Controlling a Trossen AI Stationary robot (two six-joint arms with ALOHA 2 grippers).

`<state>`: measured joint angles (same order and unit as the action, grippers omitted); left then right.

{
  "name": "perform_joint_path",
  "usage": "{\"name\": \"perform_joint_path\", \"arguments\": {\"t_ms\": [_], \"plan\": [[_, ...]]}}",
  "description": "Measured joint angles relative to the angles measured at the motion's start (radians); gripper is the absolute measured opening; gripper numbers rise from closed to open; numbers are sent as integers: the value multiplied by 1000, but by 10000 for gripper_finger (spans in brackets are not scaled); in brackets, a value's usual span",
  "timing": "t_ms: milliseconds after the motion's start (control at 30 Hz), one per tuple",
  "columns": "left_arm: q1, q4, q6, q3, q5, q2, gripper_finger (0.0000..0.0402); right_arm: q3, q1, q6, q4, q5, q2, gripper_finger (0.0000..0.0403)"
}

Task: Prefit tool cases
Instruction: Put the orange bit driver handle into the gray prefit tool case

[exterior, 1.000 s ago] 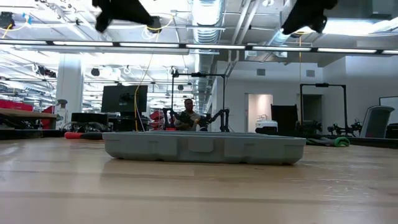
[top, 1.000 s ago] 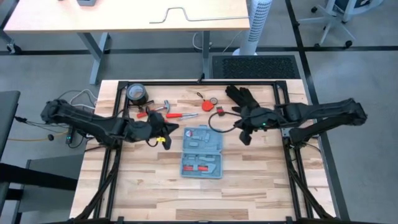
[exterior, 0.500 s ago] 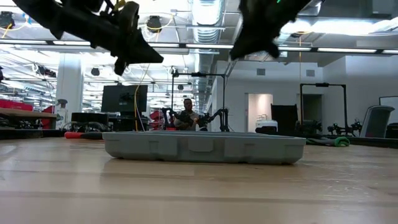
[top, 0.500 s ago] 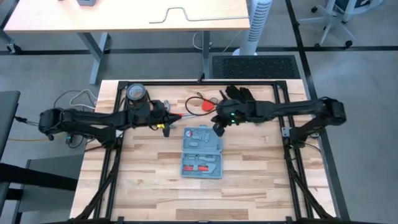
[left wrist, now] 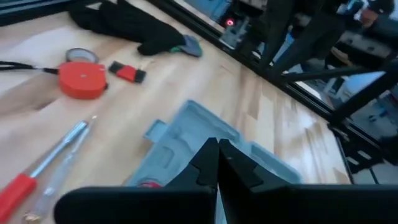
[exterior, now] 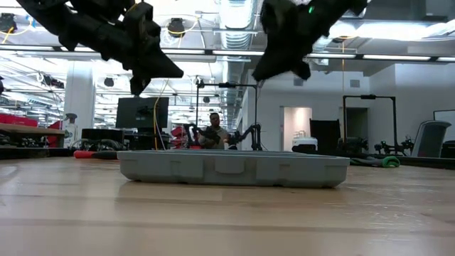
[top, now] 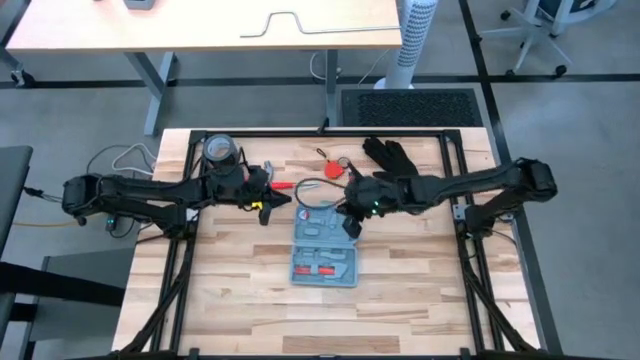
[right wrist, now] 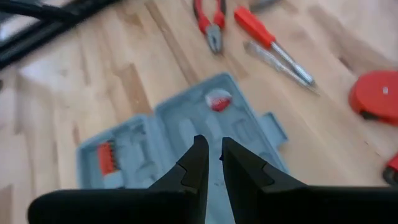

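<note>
Tool case (top: 326,243) lay open and flat mid-bench, grey recesses up, handle tab toward the loose tools | right gripper (top: 351,226) hovered above its far right corner, fingers nearly pressed together, holding nothing | left gripper (top: 266,208) waited near the red-handled screwdriver (top: 291,185), fingers together, probably about to pick a tool.

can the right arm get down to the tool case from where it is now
Probably yes. The right tool hangs over the far right corner of the open tool case, fingers nearly shut, and nothing shows between them. The left tool sits off to the case's far left side, clear of that path.
</note>
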<state>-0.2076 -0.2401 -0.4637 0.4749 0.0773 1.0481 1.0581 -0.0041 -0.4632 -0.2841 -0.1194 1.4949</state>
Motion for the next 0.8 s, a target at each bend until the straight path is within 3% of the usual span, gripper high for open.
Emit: {"name": "perform_joint_path", "arguments": {"t_ms": [467, 800], "plan": [[63, -2, 38, 90, -122, 0, 0, -18, 326, -164, -88, -305, -69, 56], [85, 52, 60, 128, -161, 0, 0, -382, 388, -474, 211, -307, -164, 56]]}}
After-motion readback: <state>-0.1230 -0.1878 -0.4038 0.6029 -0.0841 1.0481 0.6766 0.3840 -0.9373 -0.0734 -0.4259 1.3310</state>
